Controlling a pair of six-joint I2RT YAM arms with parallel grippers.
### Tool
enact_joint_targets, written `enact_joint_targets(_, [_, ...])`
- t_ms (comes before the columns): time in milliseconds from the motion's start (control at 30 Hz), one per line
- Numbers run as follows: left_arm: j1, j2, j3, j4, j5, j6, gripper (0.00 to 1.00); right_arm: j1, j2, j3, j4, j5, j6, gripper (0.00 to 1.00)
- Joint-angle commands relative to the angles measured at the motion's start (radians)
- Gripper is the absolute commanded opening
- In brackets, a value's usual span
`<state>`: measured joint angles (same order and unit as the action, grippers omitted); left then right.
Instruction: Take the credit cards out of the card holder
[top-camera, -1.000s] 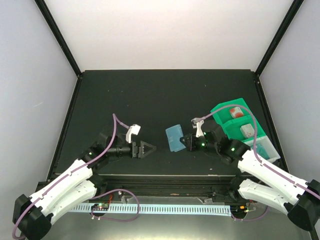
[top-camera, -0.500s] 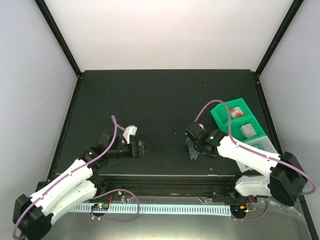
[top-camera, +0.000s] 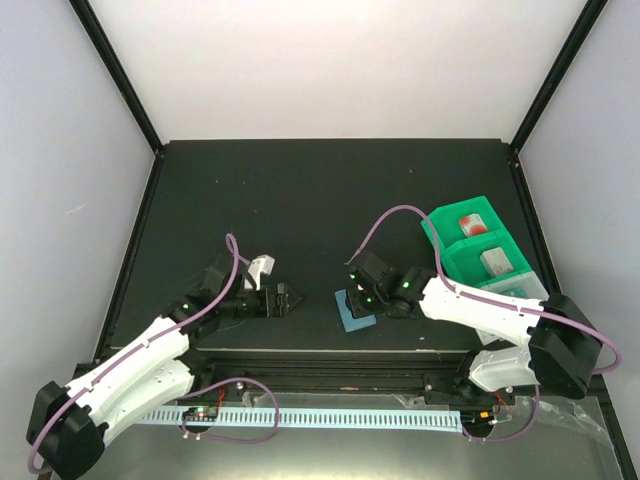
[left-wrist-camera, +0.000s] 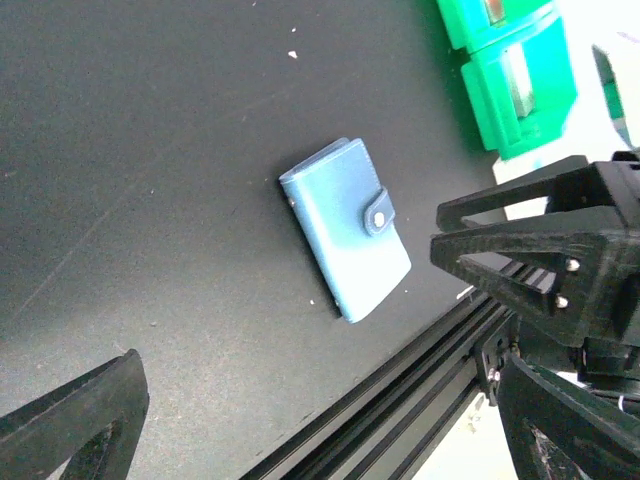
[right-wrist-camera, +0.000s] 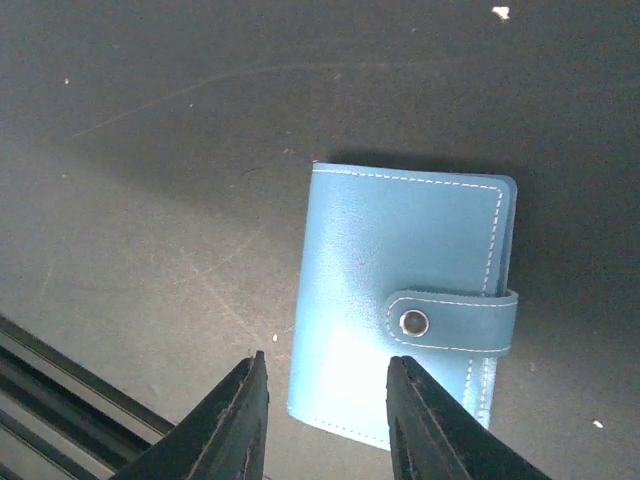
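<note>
The left arm (top-camera: 130, 365) reaches in low from the near-left corner, and its pincer (top-camera: 285, 298) points to the right along the near side of the dark surface (top-camera: 300, 190). In the left wrist view its fingers stand wide apart at the two lower corners, with the card holder in view beyond the gap between them. This pincer is fully open and holds nothing.

Just to its right is the card holder (top-camera: 350, 312), lying flat close to the surface's near edge, about midway between the two arms. It is folded shut. The right wrist view shows its light-blue cover with white stitching, and a small strap (right-wrist-camera: 450, 322) wraps over one edge and is fastened by a metal snap. No card shows at its edges.

The right pincer (top-camera: 360, 297) hangs directly over the holder's far right part. Seen from its own camera, the two black fingertips (right-wrist-camera: 250, 400) are moderately apart, with the holder's cover showing in the gap. The pincer is partly open and grips nothing.

Further right, near the surface's right edge, sits a green tray (top-camera: 440, 240). A white card (top-camera: 470, 224) with a red blotch lies in its far compartment and a grey card (top-camera: 497, 262) in the middle one. The nearest compartment is partly behind the right arm (top-camera: 490, 310), so I cannot tell what it contains.
</note>
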<state>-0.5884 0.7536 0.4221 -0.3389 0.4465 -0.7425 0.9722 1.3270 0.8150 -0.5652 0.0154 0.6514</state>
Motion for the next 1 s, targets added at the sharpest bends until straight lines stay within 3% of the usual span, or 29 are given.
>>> enact_joint_targets(0, [0.006,0.040,0.004,0.025,0.035,0.015,0.96,0.004,-0.018,0.038,-0.025,0.094,-0.038,0.34])
enact_joint_targets(133, [0.007,0.049,-0.008,0.047,0.058,0.019,0.95,0.001,-0.020,0.051,-0.104,0.242,-0.070,0.34])
enact_joint_targets(533, [0.007,0.017,-0.031,0.049,0.051,0.009,0.96,0.003,0.126,0.036,0.017,0.096,-0.050,0.31])
enact_joint_targets(967, [0.008,0.006,-0.035,0.047,0.027,0.014,0.98,0.014,0.223,0.040,0.017,0.141,-0.027,0.34])
